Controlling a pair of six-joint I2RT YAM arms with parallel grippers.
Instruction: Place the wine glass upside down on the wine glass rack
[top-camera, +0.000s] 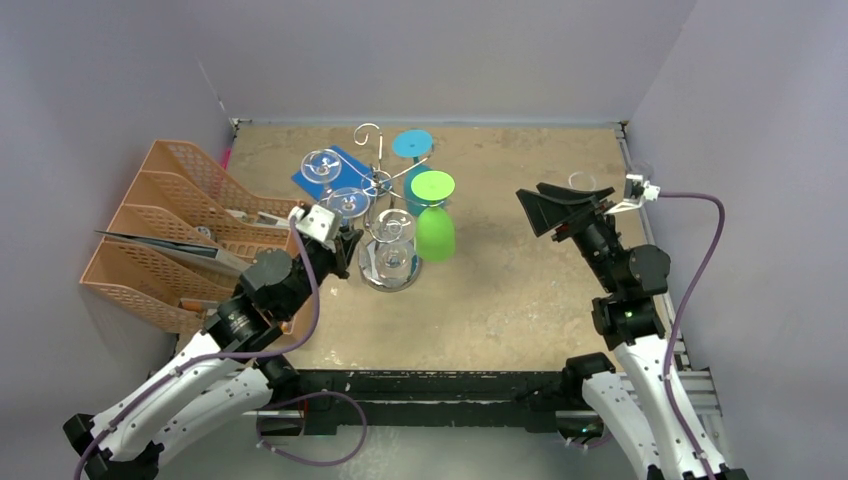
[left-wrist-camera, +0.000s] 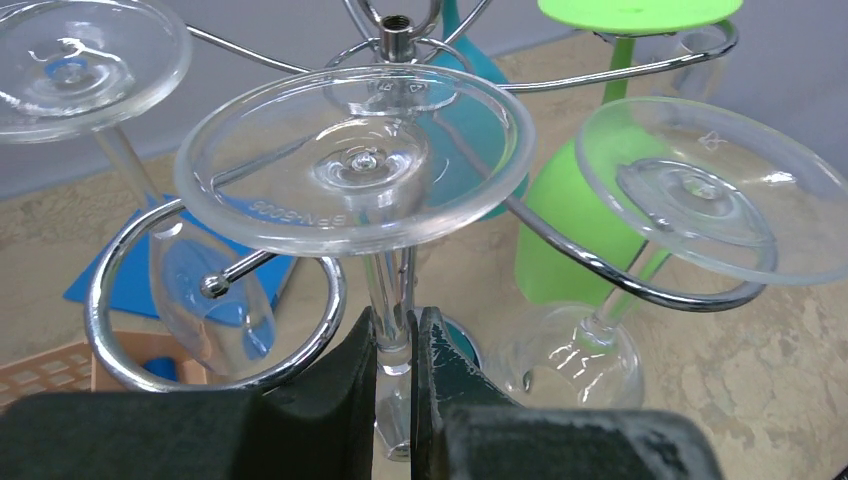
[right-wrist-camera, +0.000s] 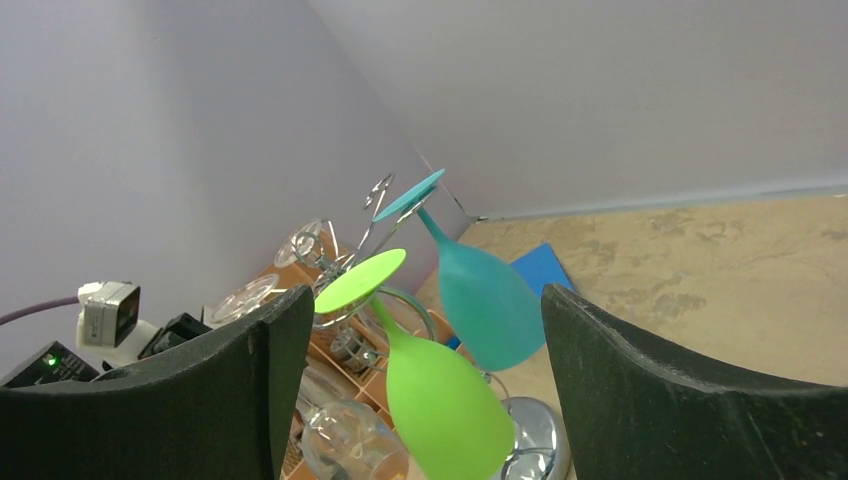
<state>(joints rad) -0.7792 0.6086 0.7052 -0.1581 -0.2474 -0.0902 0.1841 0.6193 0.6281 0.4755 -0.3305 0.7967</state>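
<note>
While your left gripper (left-wrist-camera: 395, 335) pinches the upturned wine glass (left-wrist-camera: 350, 165) by its stem at the rack (left-wrist-camera: 392, 40), seating and release remain; right gripper (right-wrist-camera: 420, 320) gapes.

I log the left arm stretched far toward centre, the left gripper (left-wrist-camera: 393, 328) pinched on the wine glass (left-wrist-camera: 350, 165) stem. Right arm raised at right, right gripper (top-camera: 566, 208) jaws spread wide.

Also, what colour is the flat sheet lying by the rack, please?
The sheet is blue; the top external view shows it best.
</note>
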